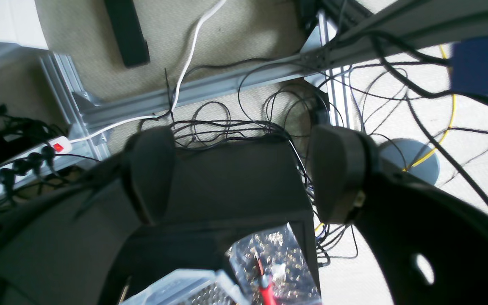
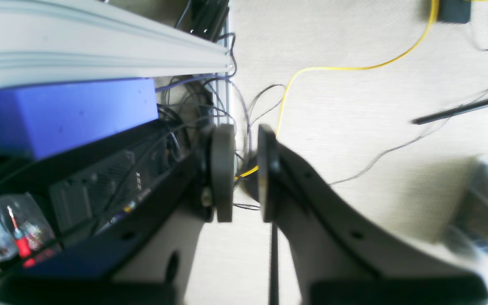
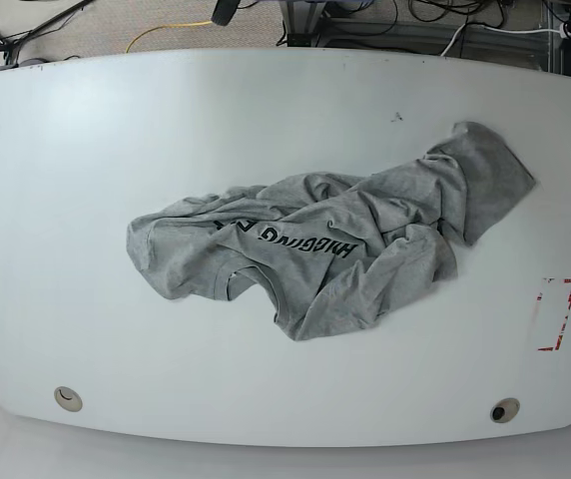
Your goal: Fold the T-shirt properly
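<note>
Lying crumpled at frame centre on the table (image 3: pixel 66 150), the T-shirt (image 3: pixel 335 249) is wholly unfolded; left gripper (image 1: pixel 244 173) is seen wide open, right gripper (image 2: pixel 244 169) slightly parted, both empty.

Dark rounded claws (image 1: pixel 244 173), holed arms

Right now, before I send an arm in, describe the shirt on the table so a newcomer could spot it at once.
On the white table, look just right of centre for the crumpled grey T-shirt, lying in a loose heap. Bold black lettering shows across its middle folds. Its only neighbour is a red-and-white marked rectangle near the table's right edge, flat and apart from it.
</note>
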`<state>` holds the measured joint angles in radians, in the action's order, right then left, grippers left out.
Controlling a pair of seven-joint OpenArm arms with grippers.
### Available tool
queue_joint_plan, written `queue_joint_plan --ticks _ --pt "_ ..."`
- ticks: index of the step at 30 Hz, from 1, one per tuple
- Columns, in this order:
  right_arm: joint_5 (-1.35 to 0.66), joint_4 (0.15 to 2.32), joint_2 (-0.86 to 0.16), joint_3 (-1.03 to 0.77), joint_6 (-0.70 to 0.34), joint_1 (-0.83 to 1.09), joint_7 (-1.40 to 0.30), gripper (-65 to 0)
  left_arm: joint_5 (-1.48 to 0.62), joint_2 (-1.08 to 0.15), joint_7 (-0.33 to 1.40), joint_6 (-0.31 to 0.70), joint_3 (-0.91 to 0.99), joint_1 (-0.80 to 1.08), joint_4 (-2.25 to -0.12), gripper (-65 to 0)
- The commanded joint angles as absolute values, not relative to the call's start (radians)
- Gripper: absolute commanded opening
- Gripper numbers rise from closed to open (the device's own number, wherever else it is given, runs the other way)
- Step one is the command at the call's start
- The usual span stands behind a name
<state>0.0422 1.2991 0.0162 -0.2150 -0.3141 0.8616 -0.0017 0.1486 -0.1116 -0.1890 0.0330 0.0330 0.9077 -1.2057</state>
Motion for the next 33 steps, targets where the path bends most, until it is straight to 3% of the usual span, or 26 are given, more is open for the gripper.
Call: queue_joint_plan --ticks 1,16,25,30,33 --pt "0.036 1.388 0.015 -0.216 -0.318 0.931 0.012 -56.3 0.145 -0.143 -0.203 0.025 0.036 0.974 -1.297 -19.7" --pt "0.035 1.816 0.015 -0.216 -0.318 1.176 0.012 -56.3 0.143 -0.12 -0.203 0.025 0.142 1.239 -1.744 -19.7" --pt "0.035 1.994 0.015 -0.216 -0.318 1.171 0.012 -56.3 0.143 -0.119 -0.203 0.024 0.143 1.28 -1.914 -18.6" --pt "0.036 2.008 0.015 -0.219 -0.317 1.09 0.012 -56.3 0.143 -0.119 -0.203 0.024 0.142 1.274 -1.949 -6.7" --pt "0.036 2.009 0.015 -0.219 -0.317 1.038 0.012 -55.8 0.143 -0.119 -0.203 0.024 0.142 1.237 -1.966 -3.6"
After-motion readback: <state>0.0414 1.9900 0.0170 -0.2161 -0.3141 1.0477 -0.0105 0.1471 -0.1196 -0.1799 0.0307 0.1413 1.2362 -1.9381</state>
